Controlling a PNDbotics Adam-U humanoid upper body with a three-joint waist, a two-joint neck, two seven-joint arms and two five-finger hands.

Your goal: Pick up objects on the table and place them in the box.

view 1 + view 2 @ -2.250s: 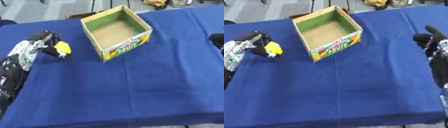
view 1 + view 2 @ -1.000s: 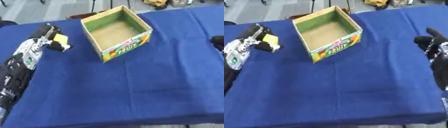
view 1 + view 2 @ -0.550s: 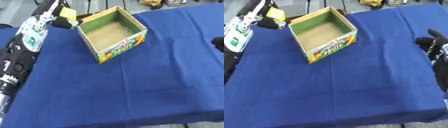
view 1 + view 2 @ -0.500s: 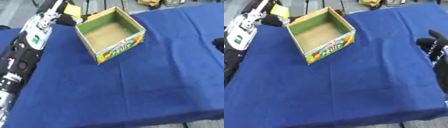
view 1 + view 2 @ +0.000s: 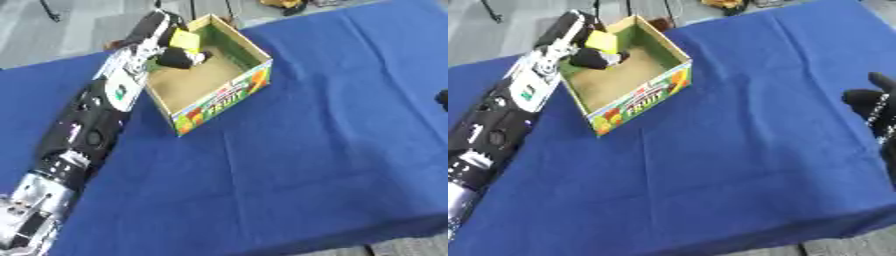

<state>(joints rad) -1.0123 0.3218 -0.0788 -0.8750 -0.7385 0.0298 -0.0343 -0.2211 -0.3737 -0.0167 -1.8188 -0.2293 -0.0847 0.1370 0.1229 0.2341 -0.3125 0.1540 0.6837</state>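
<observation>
Blue cloth over the table (image 5: 289, 150), grey floor beyond the far edge. Cardboard fruit box (image 5: 210, 75) standing open toward the far left, printed front panel facing the near side.

Changed over the last two seconds: yellow block (image 5: 185, 38) no longer down at the left side of the cloth but carried up and across the box's left wall, now held over the far left corner of the box interior. Whole scene also shifted in frame, so head tilt rather than any move of the box. Meaning for the task, as a judgement: transport done, release the step in hand, with only the opening of the fingers left for this object.

Left hand (image 5: 178, 54) reaching in over the left wall, dark fingers curled around the block, which shows above and just behind them. Block inside the box outline, apparently above the floor rather than resting on it; contact with the bottom impossible to tell.

Right hand (image 5: 874, 107) at the right edge of the right eye view, well apart from the box, dark fingers relaxed and holding nothing

No other loose objects visible on the cloth
</observation>
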